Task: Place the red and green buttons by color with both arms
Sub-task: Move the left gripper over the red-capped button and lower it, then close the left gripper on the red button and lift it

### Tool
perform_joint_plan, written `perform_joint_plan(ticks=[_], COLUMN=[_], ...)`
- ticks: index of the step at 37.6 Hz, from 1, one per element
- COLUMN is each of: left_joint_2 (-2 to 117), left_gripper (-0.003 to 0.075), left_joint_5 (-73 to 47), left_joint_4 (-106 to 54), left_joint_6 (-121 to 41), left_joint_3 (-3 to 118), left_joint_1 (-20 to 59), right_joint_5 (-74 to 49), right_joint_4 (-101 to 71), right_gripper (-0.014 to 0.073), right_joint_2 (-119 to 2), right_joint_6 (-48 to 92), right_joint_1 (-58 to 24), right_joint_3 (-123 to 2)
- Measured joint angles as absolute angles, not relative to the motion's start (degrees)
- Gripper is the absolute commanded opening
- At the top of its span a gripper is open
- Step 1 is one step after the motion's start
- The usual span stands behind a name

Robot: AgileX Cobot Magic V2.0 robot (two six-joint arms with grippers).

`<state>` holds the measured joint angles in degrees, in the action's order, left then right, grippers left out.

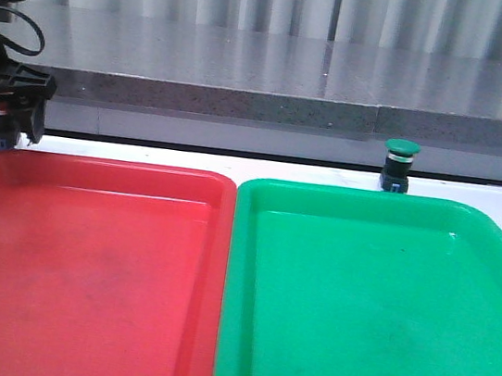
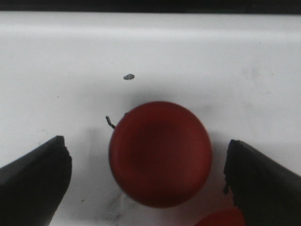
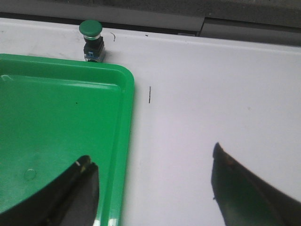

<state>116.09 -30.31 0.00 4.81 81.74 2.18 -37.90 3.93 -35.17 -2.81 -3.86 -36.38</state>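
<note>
Nearest the camera in the front view, two trays are seen side by side on the white desk [image 1: 190, 157]: the red tray [image 1: 82, 258] on the left, the green tray [image 1: 376, 299] on the right, their inner rims just beside one another; neither tray is seen to hold a button.

Past the far left corner of the red tray, the left gripper [image 1: 6, 130] is seen low over the desk; from the left wrist view its jaws are spread apart, and the red button [image 2: 160, 153] is framed between them, cap up, standing on the white desk; a clear gap is seen on each side, so neither finger [image 2: 35, 181] is touching the cap; a sliver of red is glimpsed close to one finger, though what it belongs to cannot be told.

Further back on the right, the green button [image 1: 399, 164] is seen upright on the desk, just beyond the far rim of the green tray, dark cap on top; in the right wrist view it is well apart from the right gripper [image 3: 155, 183], whose jaws are held wide open, one finger [image 3: 70, 193] over the tray's corner, the other over bare desk; nothing is gripped.

Beyond everything, a grey ledge [image 1: 249, 66] is seen across the back.
</note>
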Motion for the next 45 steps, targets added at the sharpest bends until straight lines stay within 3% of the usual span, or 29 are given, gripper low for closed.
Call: perform_joint_plan(ticks=[8,13,33,45], left_joint_2=[116.1,116.1,116.1,116.1], left_gripper=[0.0391,0.0318,0.0298,0.017], left_joint_5=[-29.0,-28.6,-28.5,-28.5], left_joint_4=[0.0,0.0,0.0,0.0], left_joint_6=[4.8,4.8,4.8,4.8], left_joint_3=[81.7,81.7,81.7,81.7], left_joint_1=[2.2,2.2,2.2,2.2], right_joint_5=[-37.9,-37.9,-37.9,-37.9], right_joint_4=[3.9,3.9,3.9,3.9], right_gripper=[0.0526,0.0526,0.0526,0.0526], right_joint_2=[-35.2,-35.2,-35.2,-35.2], right_joint_6=[-2.8,-2.8,-2.8,-2.8], right_joint_1=[-3.9,-3.9,-3.9,-3.9], right_joint_3=[-36.4,-36.4,-36.4,-36.4])
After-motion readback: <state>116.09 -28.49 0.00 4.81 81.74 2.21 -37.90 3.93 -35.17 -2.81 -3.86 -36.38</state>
